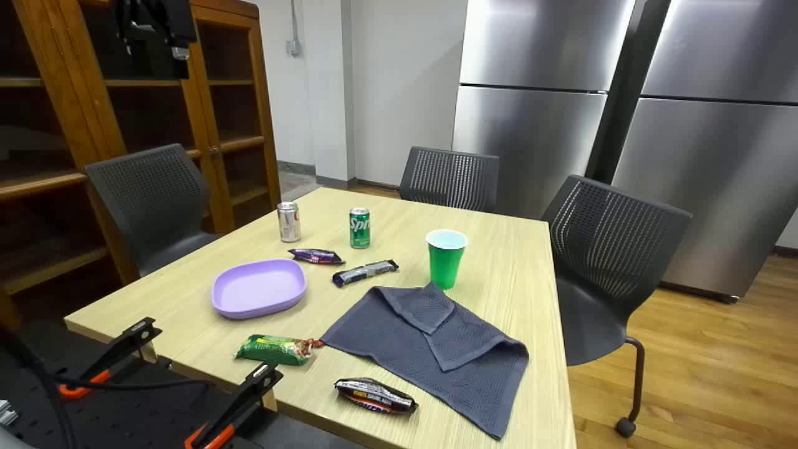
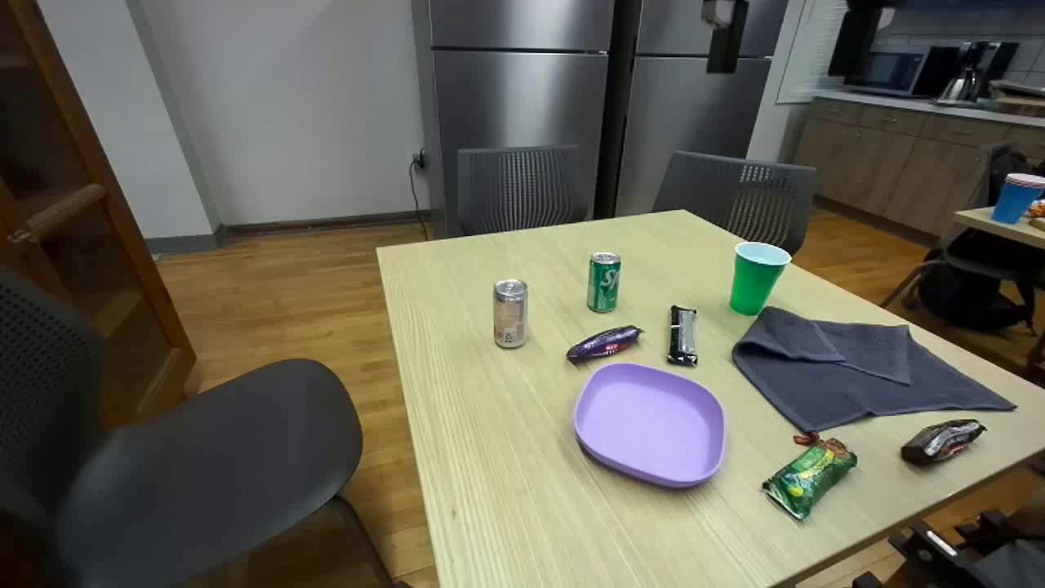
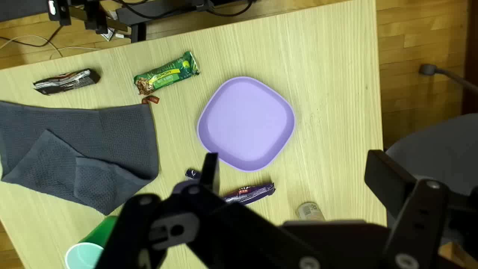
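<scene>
My gripper [image 3: 293, 164] stands wide open high over the table, nothing between its fingers. In an exterior view its two fingers [image 2: 725, 45] hang at the top edge. Below it in the wrist view are a purple plate [image 3: 246, 119], a purple-wrapped bar [image 3: 251, 193] partly covered by a finger, and a silver can [image 3: 310, 212] half hidden by the gripper body. A green Sprite can [image 1: 360, 228] and a black-and-silver bar [image 1: 366, 272] show in both exterior views. Near the plate lies a green granola bar wrapper [image 3: 166, 74].
A dark grey towel [image 1: 430, 343], partly folded, lies beside an upright green cup [image 1: 445, 265]. A brown wrapped bar [image 1: 376, 396] is near the table edge. Clamps [image 1: 240, 399] grip that edge. Dark chairs [image 1: 611, 262] surround the table, with a wooden cabinet [image 1: 265, 112] behind.
</scene>
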`<state>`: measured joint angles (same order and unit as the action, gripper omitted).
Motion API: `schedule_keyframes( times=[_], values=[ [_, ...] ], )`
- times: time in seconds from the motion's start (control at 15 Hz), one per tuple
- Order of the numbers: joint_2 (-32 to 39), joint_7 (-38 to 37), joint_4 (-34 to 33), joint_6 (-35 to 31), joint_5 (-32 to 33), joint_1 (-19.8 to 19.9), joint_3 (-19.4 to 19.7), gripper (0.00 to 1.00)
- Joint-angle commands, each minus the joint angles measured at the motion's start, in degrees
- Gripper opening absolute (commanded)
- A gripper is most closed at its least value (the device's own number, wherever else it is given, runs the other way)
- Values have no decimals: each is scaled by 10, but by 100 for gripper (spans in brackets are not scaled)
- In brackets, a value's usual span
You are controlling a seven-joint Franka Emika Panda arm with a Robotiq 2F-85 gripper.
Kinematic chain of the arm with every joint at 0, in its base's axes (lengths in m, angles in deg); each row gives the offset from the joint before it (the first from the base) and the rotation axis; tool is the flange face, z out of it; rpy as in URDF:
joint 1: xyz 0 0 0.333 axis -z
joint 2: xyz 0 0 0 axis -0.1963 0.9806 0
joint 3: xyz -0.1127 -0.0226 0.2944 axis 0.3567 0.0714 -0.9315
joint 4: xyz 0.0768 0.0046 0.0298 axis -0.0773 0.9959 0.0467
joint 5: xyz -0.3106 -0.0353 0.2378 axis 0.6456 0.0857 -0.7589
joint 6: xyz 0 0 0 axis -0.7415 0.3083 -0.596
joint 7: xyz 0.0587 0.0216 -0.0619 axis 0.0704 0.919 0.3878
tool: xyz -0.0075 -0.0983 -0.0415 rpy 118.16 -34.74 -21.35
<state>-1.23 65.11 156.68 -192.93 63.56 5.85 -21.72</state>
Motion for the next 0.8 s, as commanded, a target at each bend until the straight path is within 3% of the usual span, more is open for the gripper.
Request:
schedule_keyframes(
  times=[0.0, 0.73],
  values=[
    [1, -2, -1, 1, 2, -6, 5, 100],
    [8, -18, 9, -9, -1, 3, 11, 100]
  ],
)
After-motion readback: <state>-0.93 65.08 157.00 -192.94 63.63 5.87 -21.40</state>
